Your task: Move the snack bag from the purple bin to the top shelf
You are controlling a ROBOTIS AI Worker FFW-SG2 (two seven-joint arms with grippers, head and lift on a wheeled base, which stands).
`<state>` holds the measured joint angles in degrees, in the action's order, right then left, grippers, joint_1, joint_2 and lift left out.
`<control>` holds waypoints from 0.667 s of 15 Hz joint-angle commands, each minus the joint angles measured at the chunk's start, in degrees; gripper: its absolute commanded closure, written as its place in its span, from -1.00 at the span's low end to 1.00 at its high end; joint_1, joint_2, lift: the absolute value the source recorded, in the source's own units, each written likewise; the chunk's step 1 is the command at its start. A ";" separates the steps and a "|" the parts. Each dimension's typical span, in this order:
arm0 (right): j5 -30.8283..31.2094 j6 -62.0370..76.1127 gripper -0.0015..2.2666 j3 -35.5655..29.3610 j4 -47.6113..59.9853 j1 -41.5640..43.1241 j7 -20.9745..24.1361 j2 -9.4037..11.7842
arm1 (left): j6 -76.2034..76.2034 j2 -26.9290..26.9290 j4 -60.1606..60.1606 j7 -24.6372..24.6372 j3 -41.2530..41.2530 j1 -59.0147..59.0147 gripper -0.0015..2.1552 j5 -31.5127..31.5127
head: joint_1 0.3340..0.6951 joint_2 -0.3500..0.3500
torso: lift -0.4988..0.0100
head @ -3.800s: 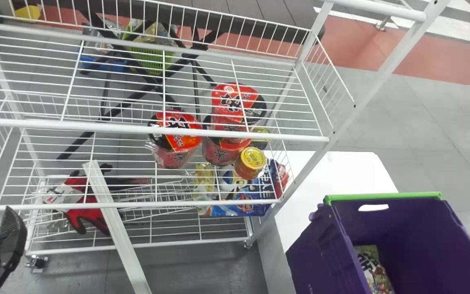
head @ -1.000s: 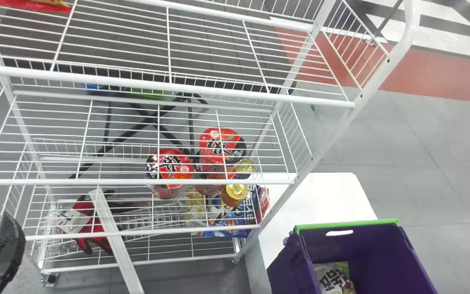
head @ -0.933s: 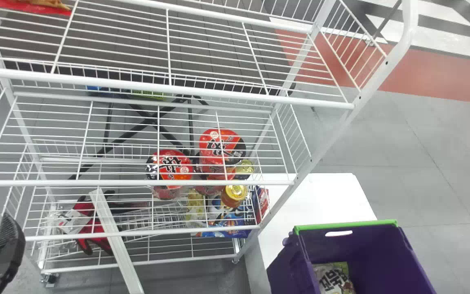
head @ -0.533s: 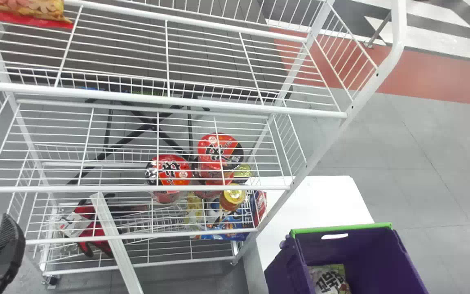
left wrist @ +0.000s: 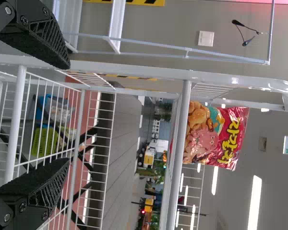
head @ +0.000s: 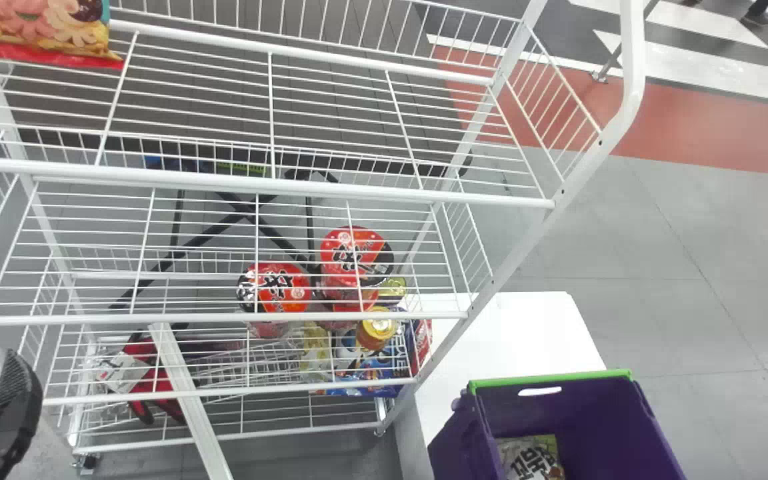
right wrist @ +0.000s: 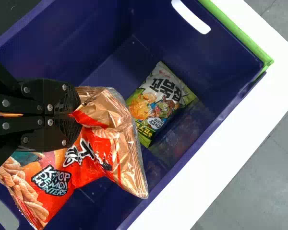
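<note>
Far left: my left tool (head: pixel 16 393) is before the rack's (head: pixel 257 183) left side, finger pointing upward in the head view. Its wrist view shows the fingers wide apart, nothing between them. A red snack bag (head: pixel 44 30) lies on the top shelf's left part.

Right: my right tool (right wrist: pixel 77 112) is over the purple bin (head: pixel 551 385), narrow, pinching the crumpled end of the orange-red snack bag (right wrist: pixel 98 158); the rest of the bag spreads out under the fingers. Height over the floor of the bin: cannot tell. A green-and-white bag (right wrist: pixel 158 100) lies inside. White tabletop (head: pixel 511 333) alongside.

Against 3.8 s ago: head view has shifted, top shelf and its bag now in sight, bin farther left; left finger nearly unmoved in it.
</note>
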<state>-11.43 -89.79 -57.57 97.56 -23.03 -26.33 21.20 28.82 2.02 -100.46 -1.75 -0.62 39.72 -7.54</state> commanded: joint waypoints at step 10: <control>0.09 -0.29 0.99 0.00 -0.44 0.00 -0.04 0.42 | -1.01 0.00 -1.32 0.17 -0.44 0.19 -0.87 0.51 | 1.00 -1.00 | 0.36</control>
<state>-11.35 -89.79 -57.48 97.12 -22.94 -26.34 21.62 27.82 2.02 -101.64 -1.60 -0.87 39.78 -7.36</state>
